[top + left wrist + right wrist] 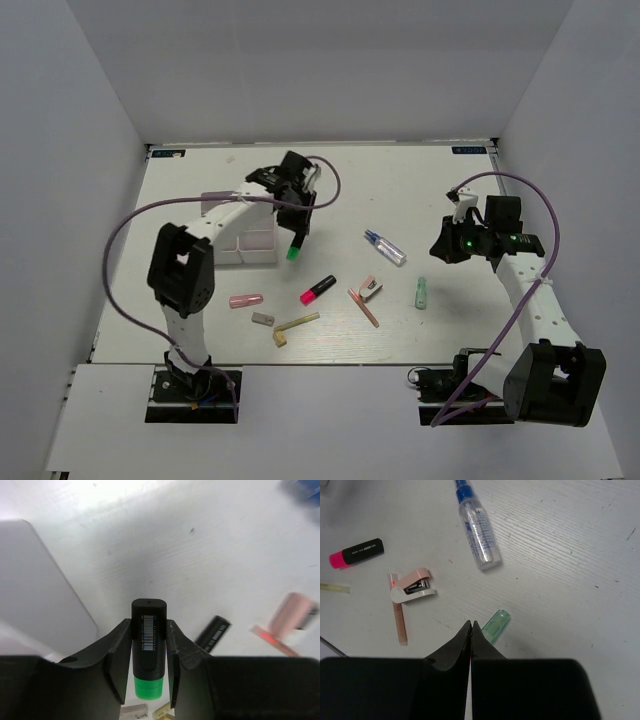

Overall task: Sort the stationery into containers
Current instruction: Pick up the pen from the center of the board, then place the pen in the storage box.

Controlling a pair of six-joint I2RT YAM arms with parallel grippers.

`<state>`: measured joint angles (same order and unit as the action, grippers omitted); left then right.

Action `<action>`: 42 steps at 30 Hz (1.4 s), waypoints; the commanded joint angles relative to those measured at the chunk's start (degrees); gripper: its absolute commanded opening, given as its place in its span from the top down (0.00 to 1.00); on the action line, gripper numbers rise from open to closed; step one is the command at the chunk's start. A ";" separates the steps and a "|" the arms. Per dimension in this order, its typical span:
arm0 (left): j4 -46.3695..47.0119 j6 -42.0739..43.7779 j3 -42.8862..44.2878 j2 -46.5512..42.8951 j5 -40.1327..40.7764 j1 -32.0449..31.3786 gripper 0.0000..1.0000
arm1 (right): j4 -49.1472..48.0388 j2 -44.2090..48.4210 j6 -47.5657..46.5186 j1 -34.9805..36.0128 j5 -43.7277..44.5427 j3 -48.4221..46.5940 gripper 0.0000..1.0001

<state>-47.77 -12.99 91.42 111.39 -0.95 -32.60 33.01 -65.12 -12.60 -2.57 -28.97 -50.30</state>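
My left gripper is shut on a green highlighter with a black body, held just right of the white, pink-tinted organizer box. In the left wrist view the highlighter sits between the fingers, and the box is at the left. My right gripper is shut and empty, above a pale green tube. In the right wrist view its tips are beside that tube. A clear blue-capped tube and a pink highlighter lie mid-table.
A pink stapler lies on a pink stick. A pink pen, a grey block and a yellowish stick lie near the front left. White walls enclose the table on three sides.
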 commanded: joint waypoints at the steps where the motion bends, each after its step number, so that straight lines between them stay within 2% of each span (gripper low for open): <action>1: 3.20 -2.03 0.43 -9.35 -7.30 2.19 1.00 | -0.06 -0.18 -0.23 -0.16 -1.70 -1.46 1.00; 6: 8.82 -1.33 -2.46 -17.24 -8.27 5.52 1.00 | -0.14 -0.53 -0.41 -0.24 -2.40 -1.29 0.99; 7: 13.62 -1.07 -4.99 -18.05 -8.63 8.05 1.00 | -0.14 -0.44 -0.32 -0.24 -2.67 -1.38 0.97; 11: 22.71 0.34 -10.46 -24.11 -10.30 12.20 1.00 | -0.23 -0.45 -0.76 -0.16 -3.90 -1.03 0.94; 16: 34.29 11.58 -17.84 -30.34 -8.11 15.37 1.00 | 0.03 -0.97 -1.29 -0.16 -4.43 -1.11 0.93; 18: 36.07 14.99 -19.51 -31.49 -7.58 18.17 1.00 | -0.14 -0.97 -1.46 -0.24 -4.60 -1.03 0.93; 21: 40.90 18.52 -22.93 -33.34 0.48 18.54 1.00 | 0.03 -1.50 -1.37 -0.16 -5.13 -1.11 0.93; 22: 45.18 20.62 -25.21 -34.04 3.82 18.54 1.00 | 0.12 -1.76 -1.37 -0.24 -5.13 -1.29 0.93; 23: 46.44 21.25 -26.28 -34.75 11.59 18.36 1.00 | 0.12 -1.94 -1.46 -0.24 -5.30 -1.29 0.93; 27: 56.71 23.88 -33.04 -36.07 20.19 18.36 1.00 | 0.64 -2.55 -1.46 -0.24 -5.22 -1.29 0.92; 29: 58.57 25.38 -34.63 -35.63 23.69 18.36 1.00 | 0.21 -2.81 -1.46 -0.16 -5.31 -1.46 0.92; 37: 70.16 25.65 -40.35 -33.61 27.75 18.36 1.00 | 0.47 -3.34 -1.46 -0.24 -5.22 -1.55 0.92; 42: 72.46 24.60 -40.18 -30.36 27.58 18.36 1.00 | 0.56 -3.52 -1.72 -0.16 -4.96 -1.46 0.92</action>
<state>20.10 11.99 51.35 79.99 25.23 -14.22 33.12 -68.34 -13.72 -2.57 -33.19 -50.30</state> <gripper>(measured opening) 0.407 0.082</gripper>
